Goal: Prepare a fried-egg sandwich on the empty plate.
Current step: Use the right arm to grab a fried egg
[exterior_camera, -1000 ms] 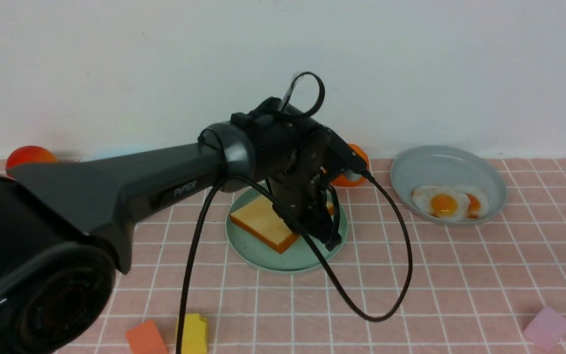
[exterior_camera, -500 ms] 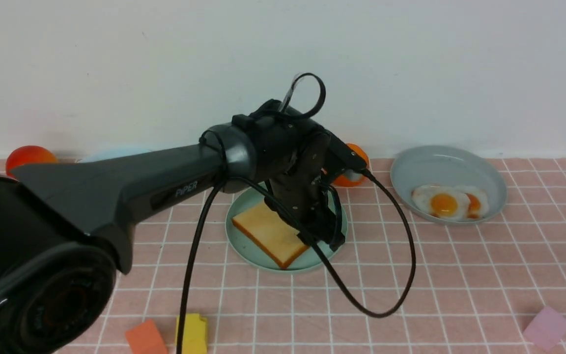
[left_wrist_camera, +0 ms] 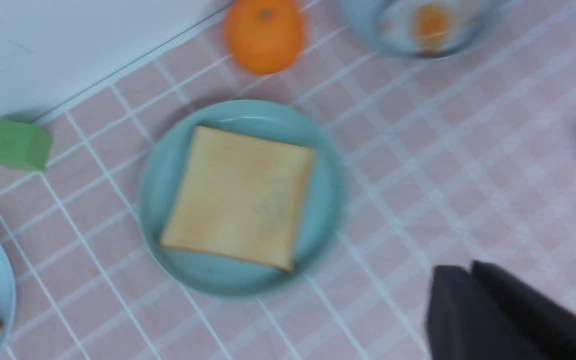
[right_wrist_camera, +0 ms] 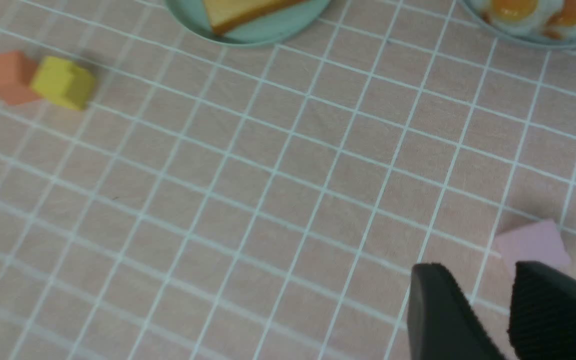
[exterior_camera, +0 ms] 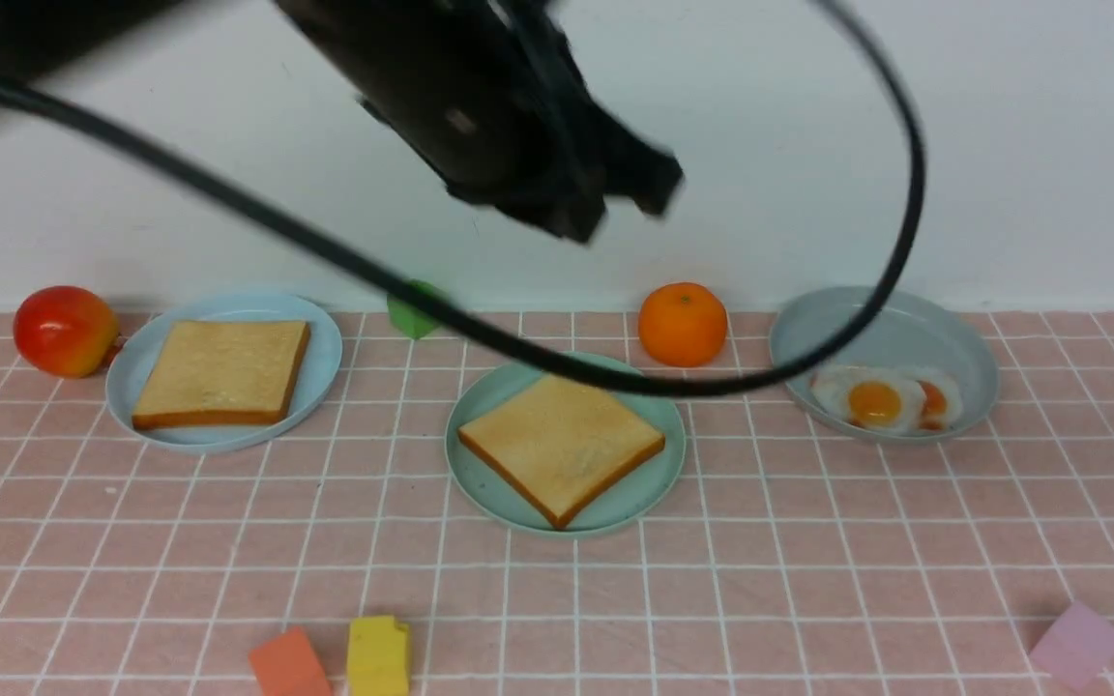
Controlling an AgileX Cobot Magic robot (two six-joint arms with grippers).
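Front view: one toast point(exterior_camera: 562, 447) lies on mint plate point(exterior_camera: 630, 498); my left gripper point(left_wrist_camera: 466, 280) pinched closed, empty. Next: fetch egg point(exterior_camera: 868, 400) from far-right dish point(exterior_camera: 866, 324).

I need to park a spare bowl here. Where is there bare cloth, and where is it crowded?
Widest bare cloth: the front, between the yellow block and pink block, in front of the mint plate. Also in front of the pale blue plate. Crowded: the wall row from apple to orange and grey dish.
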